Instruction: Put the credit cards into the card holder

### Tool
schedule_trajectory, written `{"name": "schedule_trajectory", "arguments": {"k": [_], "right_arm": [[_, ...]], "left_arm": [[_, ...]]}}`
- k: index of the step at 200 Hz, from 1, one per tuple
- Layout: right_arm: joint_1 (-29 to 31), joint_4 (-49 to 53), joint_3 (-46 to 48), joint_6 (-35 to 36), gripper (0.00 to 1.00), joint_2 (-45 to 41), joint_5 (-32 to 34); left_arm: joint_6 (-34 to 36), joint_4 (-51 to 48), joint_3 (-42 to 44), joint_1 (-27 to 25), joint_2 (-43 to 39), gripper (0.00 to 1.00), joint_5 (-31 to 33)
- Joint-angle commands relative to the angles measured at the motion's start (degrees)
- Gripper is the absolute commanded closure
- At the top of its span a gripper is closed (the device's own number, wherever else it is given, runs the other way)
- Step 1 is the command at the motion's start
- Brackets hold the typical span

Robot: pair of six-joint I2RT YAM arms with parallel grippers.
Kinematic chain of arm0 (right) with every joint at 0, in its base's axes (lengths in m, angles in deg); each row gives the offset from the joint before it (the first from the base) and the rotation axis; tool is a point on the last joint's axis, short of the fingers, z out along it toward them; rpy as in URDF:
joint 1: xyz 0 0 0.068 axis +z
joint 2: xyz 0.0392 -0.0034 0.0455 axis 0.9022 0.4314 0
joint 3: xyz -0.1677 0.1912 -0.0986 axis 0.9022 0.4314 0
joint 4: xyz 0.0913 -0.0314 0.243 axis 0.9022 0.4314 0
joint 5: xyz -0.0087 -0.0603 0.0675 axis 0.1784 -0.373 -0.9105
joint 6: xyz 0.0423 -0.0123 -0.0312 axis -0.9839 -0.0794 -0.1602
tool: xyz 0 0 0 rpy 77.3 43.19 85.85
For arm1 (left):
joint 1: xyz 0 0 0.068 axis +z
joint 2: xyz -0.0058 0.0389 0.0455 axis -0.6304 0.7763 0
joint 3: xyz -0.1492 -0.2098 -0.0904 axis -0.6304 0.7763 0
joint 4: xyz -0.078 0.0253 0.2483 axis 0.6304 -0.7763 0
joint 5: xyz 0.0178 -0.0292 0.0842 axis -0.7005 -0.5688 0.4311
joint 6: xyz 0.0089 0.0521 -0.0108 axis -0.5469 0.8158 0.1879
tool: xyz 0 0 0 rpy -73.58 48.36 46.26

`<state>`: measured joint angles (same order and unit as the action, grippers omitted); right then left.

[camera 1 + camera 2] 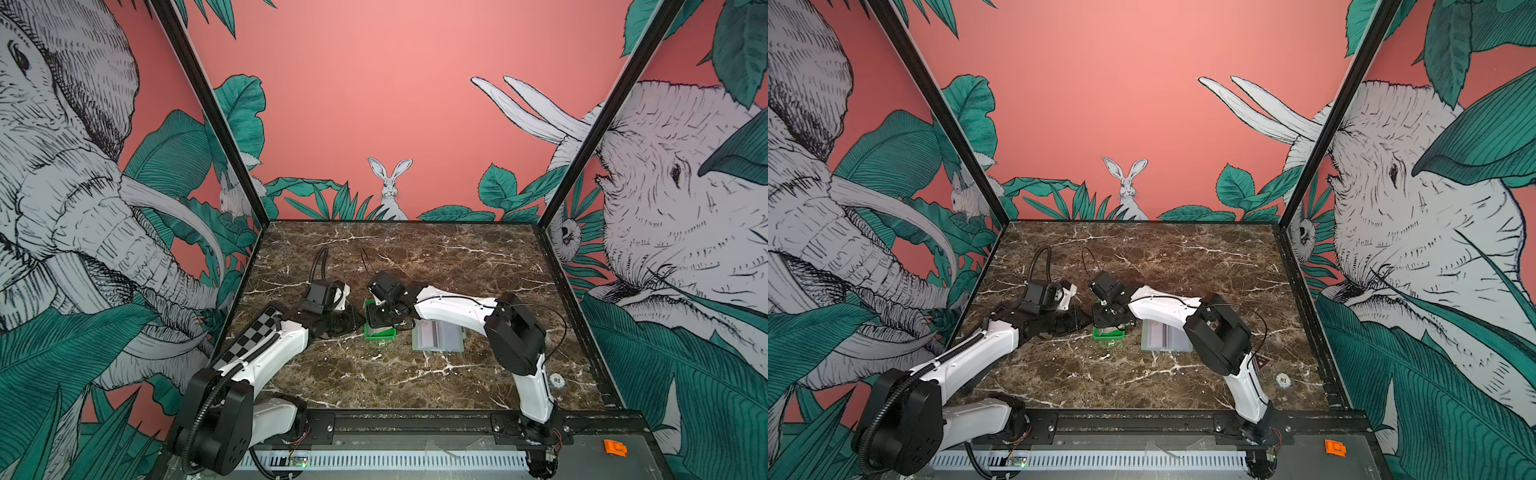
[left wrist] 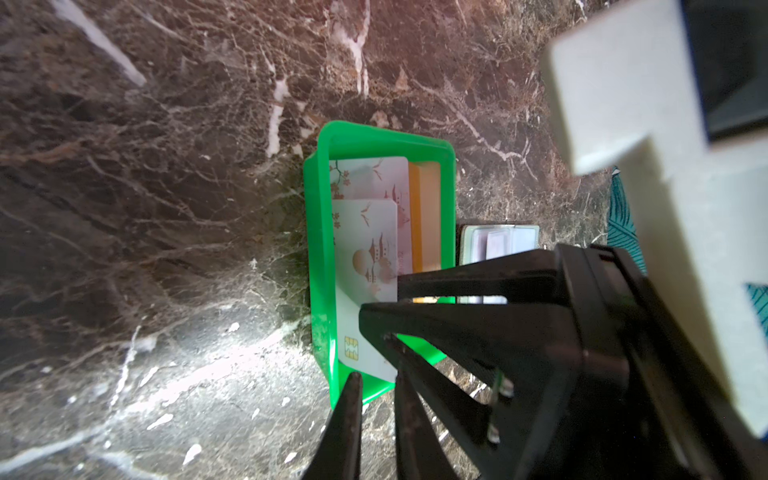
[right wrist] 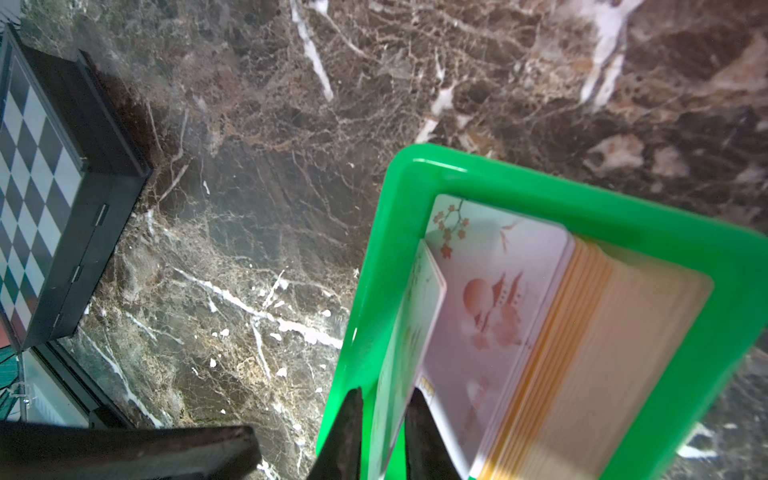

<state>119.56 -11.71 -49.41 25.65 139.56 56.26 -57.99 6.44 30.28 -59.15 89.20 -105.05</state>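
Note:
A bright green tray (image 1: pixel 379 332) (image 1: pixel 1108 333) (image 2: pixel 320 249) (image 3: pixel 399 199) stands mid-table with the credit cards (image 2: pixel 374 178) (image 3: pixel 498 291) upright in it, pale pink faces in front of a tan-orange pack (image 3: pixel 602 332). One pale card (image 2: pixel 365 257) (image 3: pixel 415 311) leans off the pack. My right gripper (image 3: pixel 385 395) (image 1: pixel 380 324) straddles that card's edge, open a little, with green showing beside one finger. My left gripper (image 2: pixel 377 376) (image 1: pixel 359 321) is open a little at the tray's end wall. The sage-green card holder (image 1: pixel 440 336) (image 1: pixel 1163 336) (image 2: pixel 498 239) lies open just right of the tray.
The right forearm (image 1: pixel 453 307) crosses above the card holder. A checkerboard box lies beside the left arm. A white round token (image 1: pixel 556 379) lies near the front right. Black frame posts (image 1: pixel 582 166) stand at the table's corners.

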Motion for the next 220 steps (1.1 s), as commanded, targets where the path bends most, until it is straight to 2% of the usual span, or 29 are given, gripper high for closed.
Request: {"name": "schedule_trajectory", "arguments": {"k": [1,20,66,88,131,147,166,199,207,220], "right_arm": [[0.5,-0.9,-1.1,-0.1,0.77,0.2,0.0],[0.6,-1.2,-1.0,-0.3,0.73,0.2,0.0],[0.5,2.1,-2.0,-1.3,0.74,0.9,4.2],[0.6,2.9,-2.3,-0.7,0.79,1.2,5.5],[0.5,0.5,-1.8,-1.4,0.86,1.6,4.1],[0.4,1.1,-1.7,-1.6,0.93,1.5,5.0],[0.2,0.9,-0.5,-1.8,0.96,0.3,5.9],[-1.2,0.1,2.6,-2.2,0.96,-2.7,8.0],[-1.7,-0.1,3.2,-2.3,0.92,-3.3,8.2],[-2.4,-0.5,4.2,-2.1,0.81,-4.3,8.3]], "left_arm": [[0.3,-0.3,1.2,0.4,-1.1,0.82,-0.4],[0.3,-0.2,1.4,0.3,-0.9,0.82,-0.6],[-0.3,0.2,1.8,0.4,-2.0,0.82,-1.1],[-0.5,0.4,2.2,0.4,-2.4,0.82,-1.4],[-1.4,2.5,3.1,0.4,-2.1,0.83,-3.0],[-1.6,3.1,3.3,0.4,-1.9,0.82,-3.5],[-1.8,3.5,3.1,0.4,-1.5,0.82,-3.7],[-1.6,3.8,2.8,0.3,-0.6,0.83,-3.6],[-1.8,4.1,2.8,0.3,-0.5,0.82,-3.7],[-1.9,4.4,2.8,0.3,-0.1,0.83,-3.7]]}}
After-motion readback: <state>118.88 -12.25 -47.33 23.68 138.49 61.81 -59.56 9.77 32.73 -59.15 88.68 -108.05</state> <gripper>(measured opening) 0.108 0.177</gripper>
